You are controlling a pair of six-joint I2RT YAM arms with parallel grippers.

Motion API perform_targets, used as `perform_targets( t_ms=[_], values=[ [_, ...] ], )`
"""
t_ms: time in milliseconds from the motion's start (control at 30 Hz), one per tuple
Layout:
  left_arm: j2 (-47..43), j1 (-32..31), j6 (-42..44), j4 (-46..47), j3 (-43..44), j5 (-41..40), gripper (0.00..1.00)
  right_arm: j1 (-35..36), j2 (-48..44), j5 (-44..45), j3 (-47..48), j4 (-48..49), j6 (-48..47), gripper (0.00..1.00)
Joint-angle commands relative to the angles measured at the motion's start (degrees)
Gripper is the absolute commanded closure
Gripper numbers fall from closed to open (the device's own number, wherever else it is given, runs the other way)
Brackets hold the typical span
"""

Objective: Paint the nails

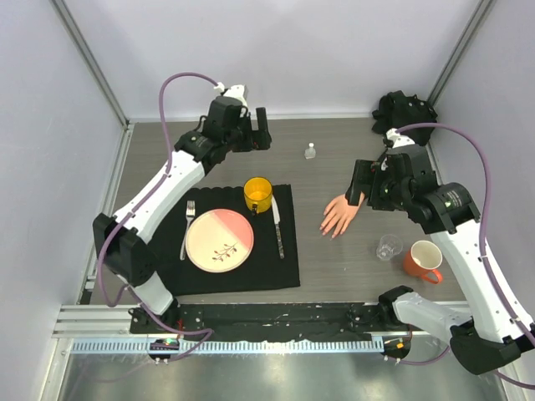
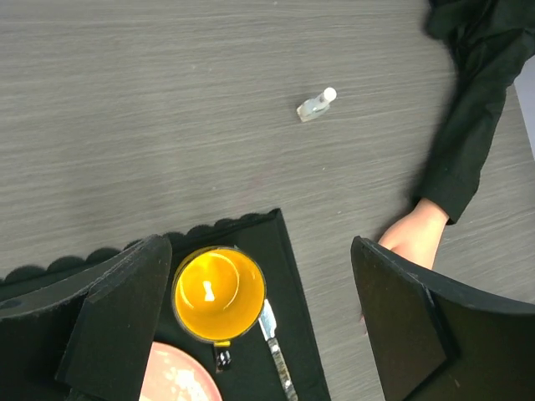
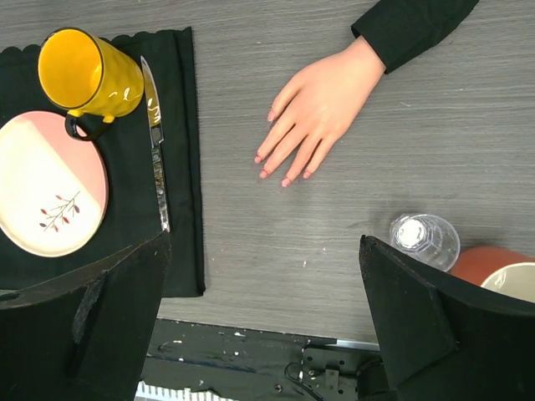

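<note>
Right tool (image 3: 263,284): released, its two black fingers spread wide above the bench, nothing between them.
Nails (image 3: 286,180): small pink tips on the fingers of the mannequin hand, facing up, on the right half of the bench.
Pale pinkish-beige mannequin hand (image 3: 322,104): lying flat, palm down, fingers spread and pointing near and slightly left.
Black sleeve (image 3: 414,29): covers the wrist and runs off to the far right.
Clear glass tumbler (image 3: 425,238): upright, near and right of the fingertips, apart from them.
Orange mug with a pale inside (image 3: 497,271): just right of the tumbler.
Small clear bottle with a white cap (image 2: 316,105): far of the hand, about mid-bench, alone.
Black scalloped placemat (image 3: 180,167): left of the hand.
Yellow mug (image 3: 88,71): on the mat's far right part.
Steel knife (image 3: 155,142): along the mat's right side.
Round pink-and-cream plate (image 3: 46,184): mid-mat.
Fork (image 1: 188,219): left of the plate.
Left tool (image 2: 257,267): released, jaws wide, above the mat's far edge, over the yellow mug.
Grey wood-grain bench (image 3: 251,242): carries everything.
</note>
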Motion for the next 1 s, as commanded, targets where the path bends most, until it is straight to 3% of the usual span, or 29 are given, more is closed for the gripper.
perform_targets(
  t_ms=[0, 233, 700, 967],
  values=[
    [4.6, -1.4, 2.9, -2.3, 8.7, 1.8, 0.07, 0.1, -1.1, 0.9, 1.9, -0.8, 0.2, 0.00],
    [14.7, -3.1, 4.5, -8.9, 21.4, 2.7, 0.07, 0.1, -3.2, 4.1, 2.2, -2.8, 0.5, 0.00],
    [29.5, -3.4, 0.7, -7.3, 32.0, 5.2, 0.04, 0.1, -6.7, 12.3, 5.9, -7.1, 1.8, 0.00],
    [34.4, -3.3, -1.9, -6.3, 37.6, 8.4, 0.10, 0.1, -5.2, 12.6, 5.6, -7.4, 3.7, 0.00]
  ],
)
